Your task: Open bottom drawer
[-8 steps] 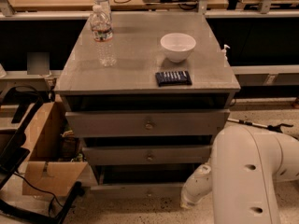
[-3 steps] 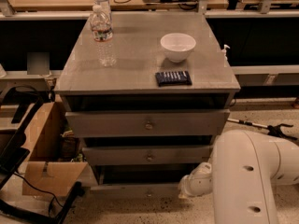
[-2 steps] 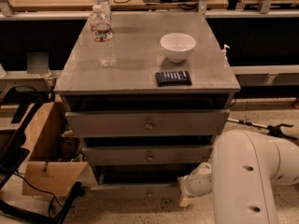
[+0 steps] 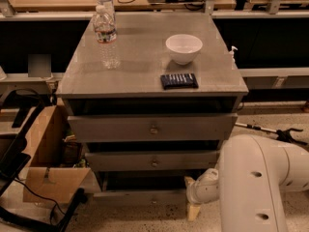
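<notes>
bottom drawer (image 4: pixel 137 196) sits lowest in the grey cabinet (image 4: pixel 145 71), under the two taller fronts, its narrow panel just above the floor. your gripper (image 4: pixel 192 197) is low at that panel's right end, just beside it; contact unclear, and it is fully open. on top: bottle (image 4: pixel 106 38), white bowl (image 4: pixel 183 48), dark packet (image 4: pixel 179 80). cardboard box (image 4: pixel 47 170) at left.

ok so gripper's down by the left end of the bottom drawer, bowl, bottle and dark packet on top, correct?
Not quite. The camera view shows the gripper by the right end of the bottom drawer, not the left. The bowl, bottle and dark packet are on the cabinet top as you say.
</notes>
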Robot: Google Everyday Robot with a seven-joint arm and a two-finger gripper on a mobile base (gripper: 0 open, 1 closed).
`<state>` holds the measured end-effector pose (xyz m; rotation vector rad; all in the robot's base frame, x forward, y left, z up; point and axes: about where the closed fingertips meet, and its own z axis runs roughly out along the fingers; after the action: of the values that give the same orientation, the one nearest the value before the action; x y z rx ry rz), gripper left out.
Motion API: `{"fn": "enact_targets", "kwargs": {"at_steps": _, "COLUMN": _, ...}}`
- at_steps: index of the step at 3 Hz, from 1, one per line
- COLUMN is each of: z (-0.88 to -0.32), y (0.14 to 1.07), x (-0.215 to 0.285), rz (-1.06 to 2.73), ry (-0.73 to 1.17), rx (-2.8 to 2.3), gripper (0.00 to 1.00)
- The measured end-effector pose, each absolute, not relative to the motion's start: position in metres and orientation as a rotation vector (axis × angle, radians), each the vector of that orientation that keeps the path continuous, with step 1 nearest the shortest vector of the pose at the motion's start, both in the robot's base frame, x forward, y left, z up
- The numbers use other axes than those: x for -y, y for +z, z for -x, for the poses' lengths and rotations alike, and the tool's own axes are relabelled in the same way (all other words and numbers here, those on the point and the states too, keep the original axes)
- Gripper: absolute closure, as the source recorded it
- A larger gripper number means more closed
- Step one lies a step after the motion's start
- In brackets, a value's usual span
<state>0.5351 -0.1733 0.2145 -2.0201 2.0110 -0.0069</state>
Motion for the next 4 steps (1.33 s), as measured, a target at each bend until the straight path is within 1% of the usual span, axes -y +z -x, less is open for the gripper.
{"fn": "enact_targets", "kwargs": {"at_steps": 2, "z": -0.5352, "y": 0.1978, "x": 0.1689, "rz": 2.021, "ry": 0.011, "rx": -2.059, "gripper": 0.0}}
{"fn": "enact_targets", "kwargs": {"at_steps": 3, "z": -0.5341, "y": 0.1968, "x": 0.1686, "rz": 2.022, "ry": 0.013, "rx": -2.06, "gripper": 0.18}}
{"fn": "enact_targets", "kwargs": {"at_steps": 4, "z": -0.533, "y": 0.1957, "x": 0.168, "rz": 2.023, "ry": 0.016, "rx": -2.061, "gripper": 0.42}}
